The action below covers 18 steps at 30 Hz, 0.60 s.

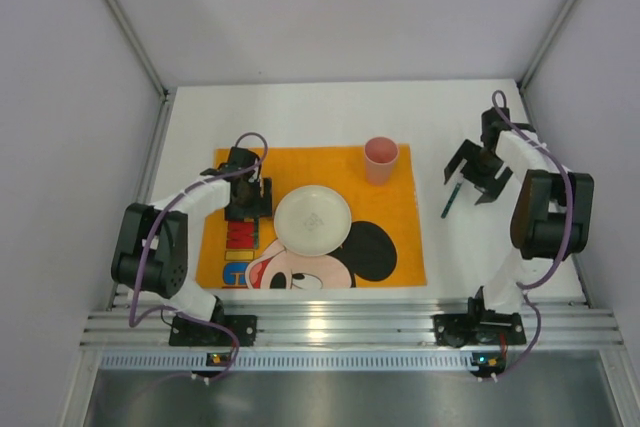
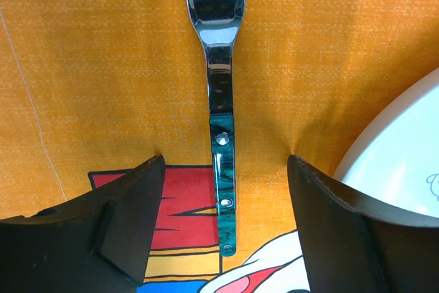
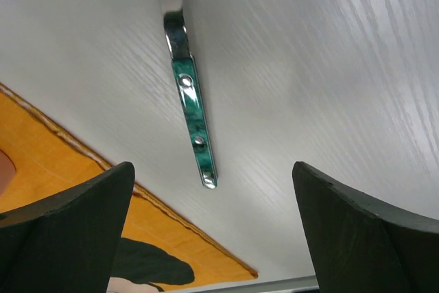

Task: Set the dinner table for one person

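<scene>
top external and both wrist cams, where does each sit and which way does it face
Top external: above and behind, looking down on the dinner table, placemat and plate; left arm and right arm show.
Left wrist: on its arm, facing down past the open left gripper at a fork on the placemat.
Right wrist: on its arm, facing down past the open right gripper at a green-handled utensil on the dinner table.
Shared: placemat, all three.
</scene>
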Motion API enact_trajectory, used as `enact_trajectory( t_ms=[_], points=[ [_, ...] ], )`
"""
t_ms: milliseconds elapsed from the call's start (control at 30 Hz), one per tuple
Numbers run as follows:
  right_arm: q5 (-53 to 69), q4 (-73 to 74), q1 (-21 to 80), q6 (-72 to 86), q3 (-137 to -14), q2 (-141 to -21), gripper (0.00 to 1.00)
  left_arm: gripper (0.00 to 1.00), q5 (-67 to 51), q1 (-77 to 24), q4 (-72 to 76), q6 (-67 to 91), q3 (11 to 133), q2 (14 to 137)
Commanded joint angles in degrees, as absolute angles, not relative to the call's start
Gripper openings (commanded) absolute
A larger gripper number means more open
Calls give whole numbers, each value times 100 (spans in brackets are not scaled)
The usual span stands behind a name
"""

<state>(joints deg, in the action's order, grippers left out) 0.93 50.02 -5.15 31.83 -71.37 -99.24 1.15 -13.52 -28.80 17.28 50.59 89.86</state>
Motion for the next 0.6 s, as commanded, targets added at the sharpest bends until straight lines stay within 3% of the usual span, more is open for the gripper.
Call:
enact_trajectory(
  t_ms=[0,100,267,467,567],
  points=[
    [44,4737,-536,3085,-7725,-10282,97,79,167,-1318,-2953,1758,5229,8746],
    [-174,4824,-510,3085,-8094,-10678,88,88,167,-1318,-3076,1793,5247,8517],
    [-755,5071,-282,3085,-8613,-11337,78,89,246,-1318,-3304,1916,5344,8087],
    [-1002,5159,-71,3138,-8631,-11786,49,88,299,-1318,-3630,1960,5546,7726],
    [-1072,5133,-44,3129,-8543,-11865,26,88,360,-1318,-3735,1951,5616,7542]
  ],
)
